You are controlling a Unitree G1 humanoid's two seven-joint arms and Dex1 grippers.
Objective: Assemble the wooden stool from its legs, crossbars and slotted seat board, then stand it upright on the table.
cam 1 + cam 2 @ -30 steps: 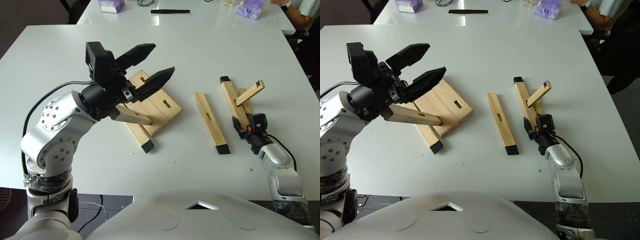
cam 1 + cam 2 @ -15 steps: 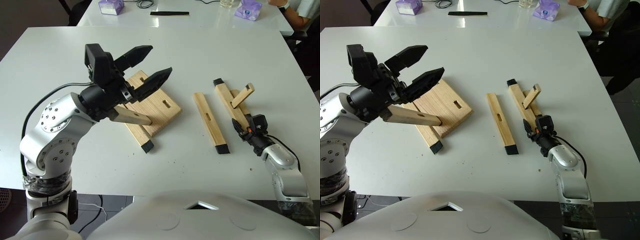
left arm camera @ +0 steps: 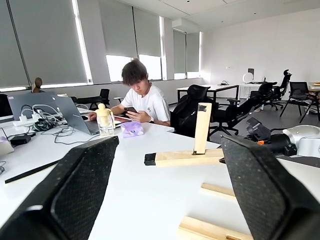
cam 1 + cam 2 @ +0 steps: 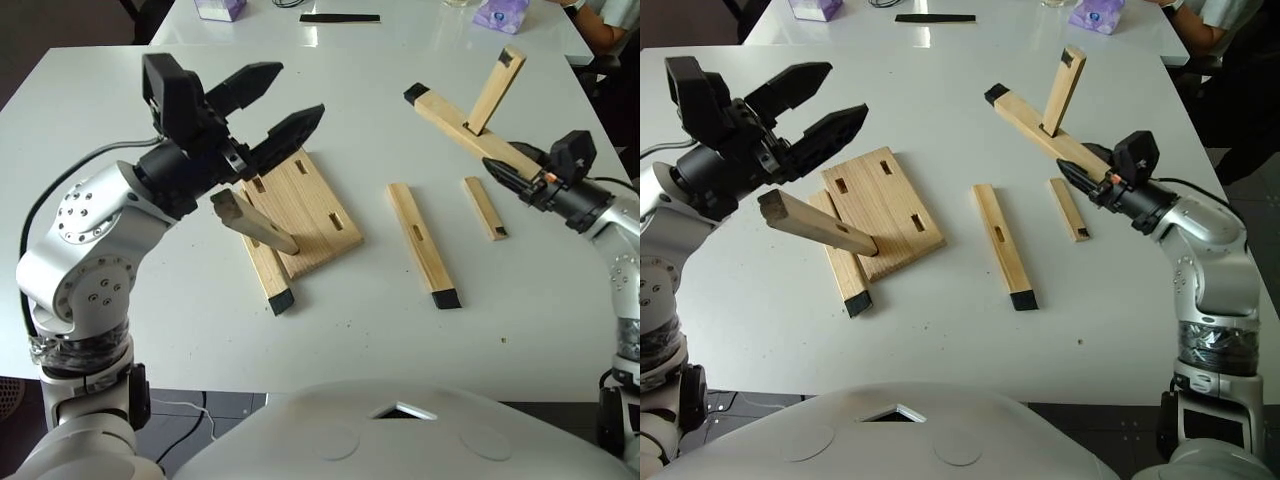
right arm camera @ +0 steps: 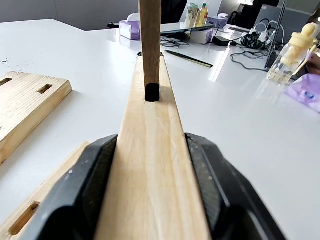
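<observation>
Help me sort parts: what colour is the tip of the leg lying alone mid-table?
Black. The leg shows best in the right eye view.

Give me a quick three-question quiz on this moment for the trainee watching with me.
1. True or false: the left gripper has its fingers shut on the seat board.
2. What does the right gripper hold?
A. the seat board
B. a leg with a crossbar standing in its slot
C. the short crossbar lying flat
3. Which part lies between the seat board and the short crossbar?

Key: 1 false, the fingers are open above the board; 2 B; 3 the loose leg with the black tip.
</observation>
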